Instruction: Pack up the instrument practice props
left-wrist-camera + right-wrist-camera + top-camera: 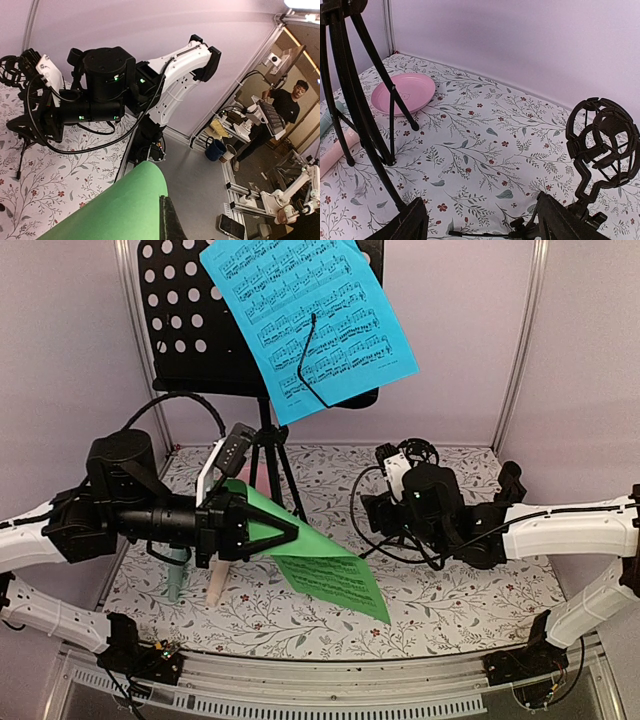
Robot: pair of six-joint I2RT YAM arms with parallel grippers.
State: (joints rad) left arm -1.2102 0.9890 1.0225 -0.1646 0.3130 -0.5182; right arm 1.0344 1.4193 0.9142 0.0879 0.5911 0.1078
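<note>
2 sheets [305,315] (blue, green [335,580]), 2 mics [217,585], 1 desk [185,330], 1 mic-tripod [602,145], 1 plate [402,92].

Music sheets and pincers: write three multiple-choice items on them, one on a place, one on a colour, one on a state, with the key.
1. Where is the blue music sheet?
A. flat on the table
B. on the black music desk
C. on a pink plate

2. What colour is the held music sheet in the left pincer?
A. green
B. yellow
C. white

3. How does the right pincer stand?
A. shut on a microphone
B. open, holding nothing
C. shut on a sheet

Key:
1 B, it rests against the perforated desk at the back.
2 A, green paper juts from the closed pincer.
3 B, the right wrist view shows it spread wide with nothing gripped.
</note>
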